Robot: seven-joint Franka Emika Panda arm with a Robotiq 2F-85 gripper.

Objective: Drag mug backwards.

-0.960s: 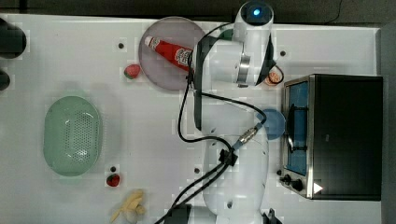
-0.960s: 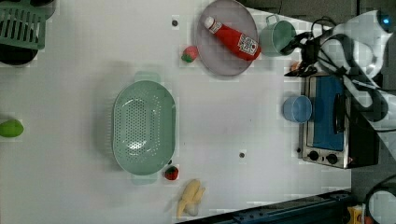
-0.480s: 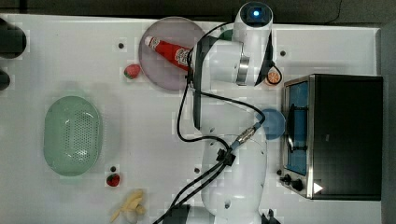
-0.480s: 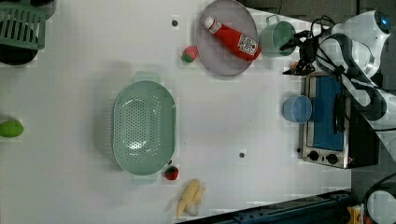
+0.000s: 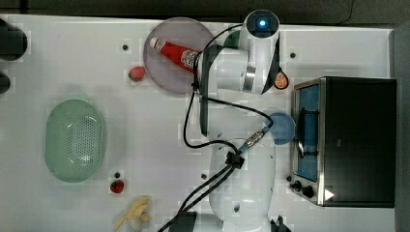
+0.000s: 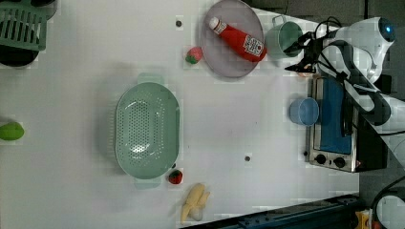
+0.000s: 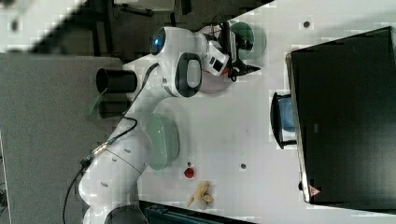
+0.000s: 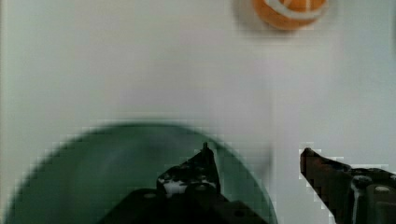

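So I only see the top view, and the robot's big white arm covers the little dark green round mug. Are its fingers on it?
Observer: In the wrist view the gripper is open. One black finger is over the inside of the dark green round mug, and the other is outside its rim.
Operator: Is the mug standing up?
Observer: Yes. In the left view it stands upright, close beside the round purple plate.
Operator: Where's its handle?
Observer: The small handle sticks out toward the left view's top.
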